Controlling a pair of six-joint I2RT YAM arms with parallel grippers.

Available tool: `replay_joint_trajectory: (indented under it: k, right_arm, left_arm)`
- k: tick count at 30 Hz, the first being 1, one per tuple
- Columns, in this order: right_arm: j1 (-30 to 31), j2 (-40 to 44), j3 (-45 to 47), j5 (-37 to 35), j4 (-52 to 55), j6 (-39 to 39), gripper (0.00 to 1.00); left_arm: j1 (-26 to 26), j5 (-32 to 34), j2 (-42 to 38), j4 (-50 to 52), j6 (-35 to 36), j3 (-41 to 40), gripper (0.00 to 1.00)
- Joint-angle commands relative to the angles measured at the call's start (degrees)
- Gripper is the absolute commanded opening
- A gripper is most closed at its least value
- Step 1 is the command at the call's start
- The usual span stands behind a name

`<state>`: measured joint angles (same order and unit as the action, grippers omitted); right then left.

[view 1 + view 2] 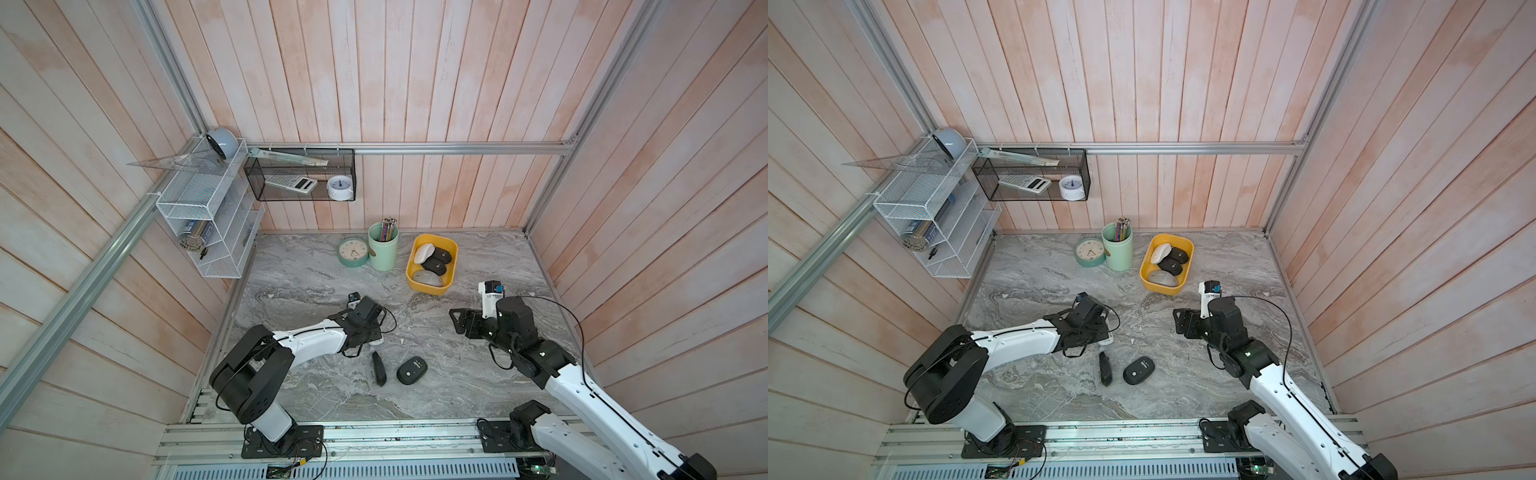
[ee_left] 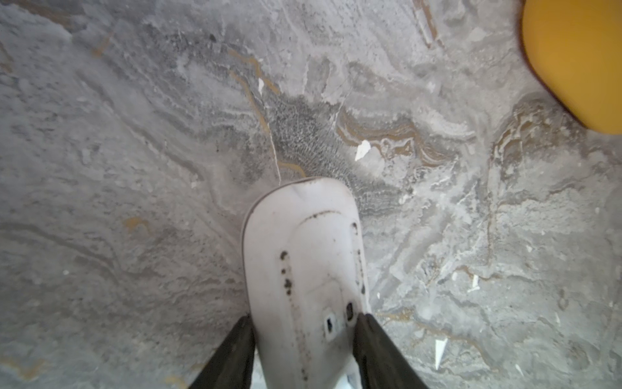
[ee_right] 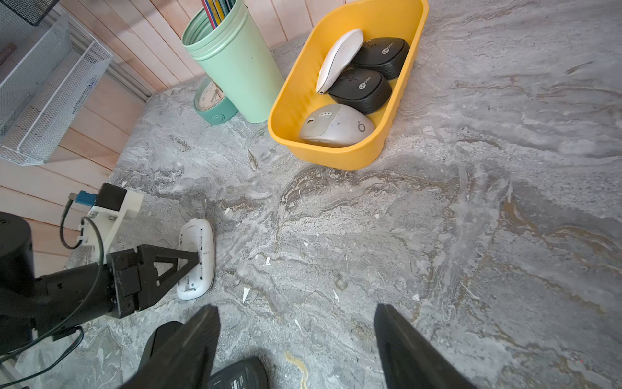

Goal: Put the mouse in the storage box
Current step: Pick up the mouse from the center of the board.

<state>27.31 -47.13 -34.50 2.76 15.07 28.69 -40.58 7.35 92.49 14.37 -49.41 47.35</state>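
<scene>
A white mouse (image 2: 303, 262) lies belly-up on the marble table, and my left gripper (image 2: 304, 320) is closing on its rear end, one black finger at each side. In the right wrist view this mouse (image 3: 198, 256) rests on the table under the left gripper's finger (image 3: 175, 266). In both top views the arm hides most of it (image 1: 377, 341) (image 1: 1108, 340). The yellow storage box (image 1: 432, 289) (image 1: 1163, 289) (image 3: 336, 158) stands at the back right with several mice inside. My right gripper (image 3: 296, 308) (image 1: 457, 322) hovers open and holds nothing, near the box.
Two black mice lie near the table's front: one belly-up (image 1: 411, 370), one on its side (image 1: 378, 368). A green pencil cup (image 1: 383, 249) and a teal clock (image 1: 353, 252) stand left of the box. A white wire rack (image 1: 208, 216) and black mesh basket (image 1: 301, 174) hang on the walls.
</scene>
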Motion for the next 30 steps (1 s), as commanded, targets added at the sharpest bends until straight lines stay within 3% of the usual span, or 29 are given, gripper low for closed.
replay_joint_trajectory:
  k: [1,4,9,19,30]
  right_arm:
    - [0.4,0.4,0.2,-1.1,1.0,-0.7,0.78]
    - [0.3,0.5,0.3,-1.1,1.0,-0.5,0.78]
    - [0.4,0.6,0.8,-1.1,0.6,-0.2,0.78]
    - [0.4,1.6,1.6,-1.8,0.7,0.0,0.78]
    - [0.3,6.0,2.2,-5.3,2.6,0.3,0.77]
  left_arm:
    - [-0.1,-1.5,1.4,-1.1,-1.0,-1.0,0.55]
    - [-0.1,-1.2,1.9,-1.1,-1.7,-1.0,0.61]
    - [-0.1,-0.9,3.7,-0.7,-2.6,-0.7,0.6]
    - [-0.1,-1.1,3.7,-2.5,-2.8,-0.7,0.38]
    - [-0.8,1.3,3.2,0.3,-0.7,2.5,0.25]
